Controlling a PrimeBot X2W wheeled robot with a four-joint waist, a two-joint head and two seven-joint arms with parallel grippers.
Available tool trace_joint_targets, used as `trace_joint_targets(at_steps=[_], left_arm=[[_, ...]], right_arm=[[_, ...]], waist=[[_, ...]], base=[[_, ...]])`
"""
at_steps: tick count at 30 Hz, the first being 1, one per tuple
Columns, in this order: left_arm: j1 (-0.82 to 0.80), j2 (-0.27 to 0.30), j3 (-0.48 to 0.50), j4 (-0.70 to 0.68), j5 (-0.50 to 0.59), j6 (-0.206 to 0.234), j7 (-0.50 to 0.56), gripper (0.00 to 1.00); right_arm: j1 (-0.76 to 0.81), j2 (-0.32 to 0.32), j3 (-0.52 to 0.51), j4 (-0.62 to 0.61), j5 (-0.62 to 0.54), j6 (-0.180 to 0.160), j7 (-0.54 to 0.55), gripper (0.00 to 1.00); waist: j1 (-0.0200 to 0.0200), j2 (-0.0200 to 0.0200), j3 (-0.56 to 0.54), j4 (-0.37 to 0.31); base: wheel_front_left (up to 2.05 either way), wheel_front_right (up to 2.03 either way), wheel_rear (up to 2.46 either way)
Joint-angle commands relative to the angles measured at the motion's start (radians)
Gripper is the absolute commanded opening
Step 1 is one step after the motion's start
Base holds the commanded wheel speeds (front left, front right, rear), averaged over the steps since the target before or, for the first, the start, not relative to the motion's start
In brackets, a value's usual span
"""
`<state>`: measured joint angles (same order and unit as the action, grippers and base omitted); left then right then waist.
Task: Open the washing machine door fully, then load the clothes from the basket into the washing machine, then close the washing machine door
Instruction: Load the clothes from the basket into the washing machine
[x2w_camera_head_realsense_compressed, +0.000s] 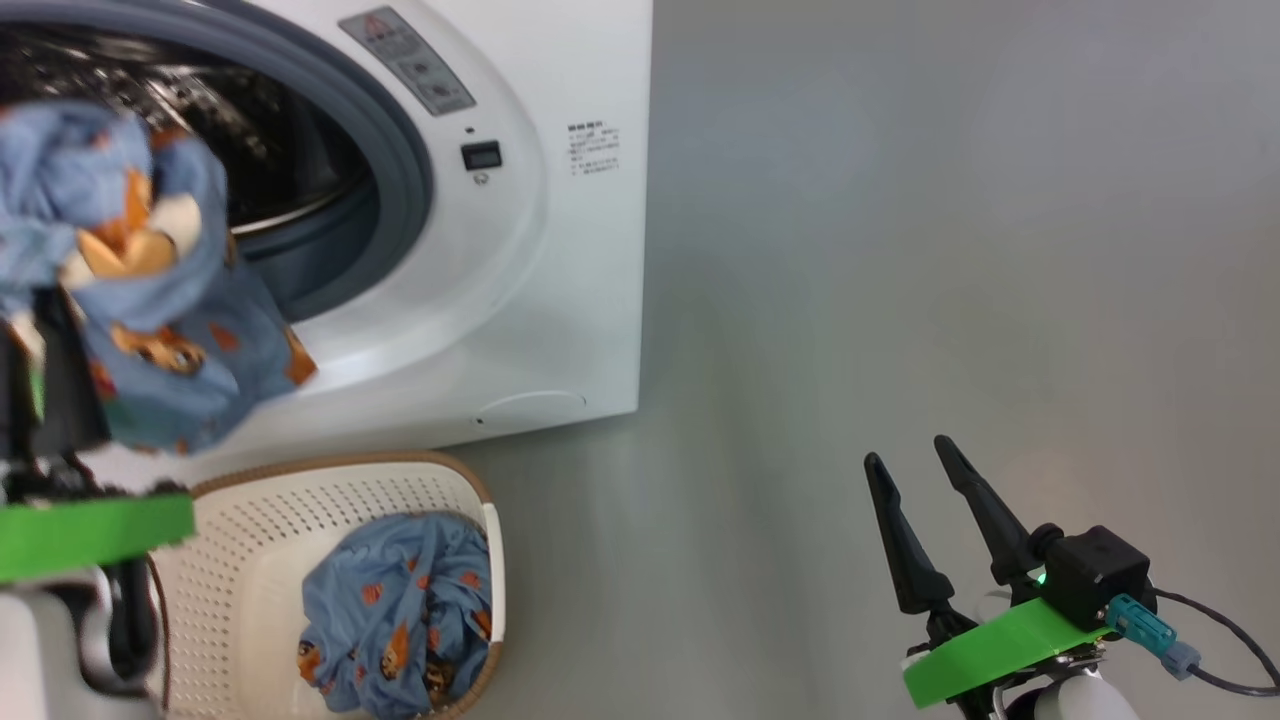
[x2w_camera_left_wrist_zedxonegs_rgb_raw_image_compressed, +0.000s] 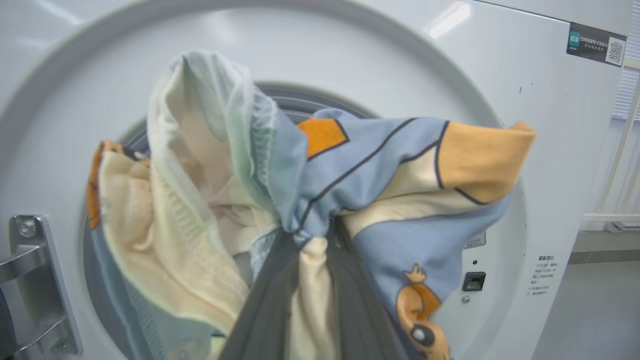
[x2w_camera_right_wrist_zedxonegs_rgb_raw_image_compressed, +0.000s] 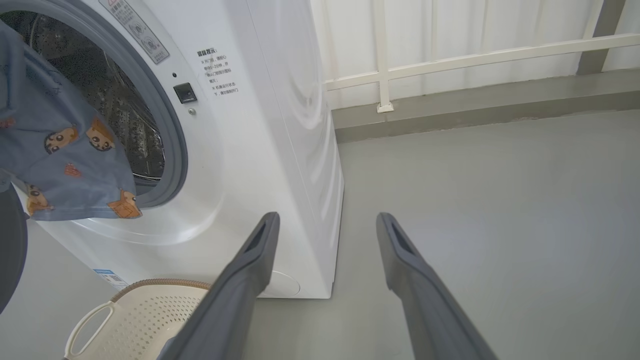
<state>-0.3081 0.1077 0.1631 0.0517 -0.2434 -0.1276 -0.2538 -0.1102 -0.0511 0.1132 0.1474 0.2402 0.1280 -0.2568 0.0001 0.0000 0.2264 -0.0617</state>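
Observation:
The white washing machine (x2w_camera_head_realsense_compressed: 560, 250) stands with its grey-gasketed mouth uncovered and the steel drum (x2w_camera_head_realsense_compressed: 250, 120) exposed; its door stands open at the far left. My left gripper (x2w_camera_left_wrist_zedxonegs_rgb_raw_image_compressed: 312, 240) is shut on one of the clothes (x2w_camera_head_realsense_compressed: 150, 300), a light-blue and cream bear-print garment hanging in front of the mouth (x2w_camera_left_wrist_zedxonegs_rgb_raw_image_compressed: 380, 170), with its hem over the lower gasket (x2w_camera_right_wrist_zedxonegs_rgb_raw_image_compressed: 60, 150). The fabric hides the fingertips. More blue bear-print clothes (x2w_camera_head_realsense_compressed: 400, 610) lie in the cream perforated basket (x2w_camera_head_realsense_compressed: 340, 462) on the floor below the machine. Far right and low, my right gripper (x2w_camera_head_realsense_compressed: 910, 450) is open and holds nothing (x2w_camera_right_wrist_zedxonegs_rgb_raw_image_compressed: 327, 220).
Bare grey floor (x2w_camera_head_realsense_compressed: 950, 250) stretches right of the machine. A white railing (x2w_camera_right_wrist_zedxonegs_rgb_raw_image_compressed: 450, 55) and a low grey ledge run along the back wall. A metal hinge bracket (x2w_camera_left_wrist_zedxonegs_rgb_raw_image_compressed: 30, 285) sits left of the mouth. A cable (x2w_camera_head_realsense_compressed: 1220, 640) trails from my right wrist.

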Motion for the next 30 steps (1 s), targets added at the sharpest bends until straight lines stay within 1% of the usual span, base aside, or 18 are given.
trace_joint_targets(at_steps=[1,8,14,16,19,23,25,28,30], left_arm=[[-0.076,0.045,0.041,-0.012,-0.009,-0.003,-0.008,0.0],[-0.213,0.074,0.067,0.069,-0.02,-0.003,-0.008,0.0],[-0.341,0.086,0.093,0.181,-0.037,-0.003,-0.008,0.0],[-0.382,0.096,0.085,0.229,-0.04,-0.003,-0.008,0.0],[-0.448,0.121,0.05,0.319,-0.05,-0.003,-0.008,0.0],[-0.545,0.177,-0.023,0.454,-0.092,-0.003,-0.005,0.0],[-0.604,0.216,-0.068,0.509,-0.12,-0.003,-0.003,0.0],[-0.689,0.266,-0.141,0.567,-0.169,-0.003,0.024,0.0],[-0.736,0.284,-0.184,0.595,-0.203,-0.003,0.061,0.0]], right_arm=[[-0.03,0.001,0.025,-0.028,-0.006,0.003,-0.005,1.0],[-0.063,0.001,0.029,-0.046,-0.012,0.003,-0.005,1.0],[-0.091,0.001,0.025,-0.064,-0.025,0.003,-0.005,1.0],[-0.1,0.001,0.025,-0.07,-0.028,0.003,-0.005,1.0],[-0.113,0.001,0.026,-0.077,-0.025,0.003,-0.005,1.0],[-0.129,0.001,0.039,-0.078,-0.008,0.003,-0.005,1.0],[-0.134,0.001,0.045,-0.078,0.002,0.003,-0.005,1.0],[-0.142,0.001,0.048,-0.078,0.017,0.003,-0.005,1.0],[-0.147,0.001,0.051,-0.076,0.025,0.003,-0.005,1.0]], waist=[[-0.0001,0.0,0.064,-0.021],[-0.0001,0.0,0.173,-0.041],[-0.0001,0.0,0.286,-0.051],[-0.0001,0.0,0.318,-0.053],[-0.0001,0.0,0.36,-0.054],[-0.0001,0.0,0.407,-0.057],[-0.0001,0.0,0.426,-0.059],[-0.0001,0.0,0.455,-0.059],[-0.0001,0.0,0.471,-0.057]], base=[[0.0,0.0,0.0],[0.0,0.0,0.0],[0.0,0.0,0.0],[0.0,0.0,0.0],[0.0,0.0,0.0],[0.0,0.0,0.0],[0.0,0.0,0.0],[0.0,0.0,0.0],[0.0,0.0,0.0]])
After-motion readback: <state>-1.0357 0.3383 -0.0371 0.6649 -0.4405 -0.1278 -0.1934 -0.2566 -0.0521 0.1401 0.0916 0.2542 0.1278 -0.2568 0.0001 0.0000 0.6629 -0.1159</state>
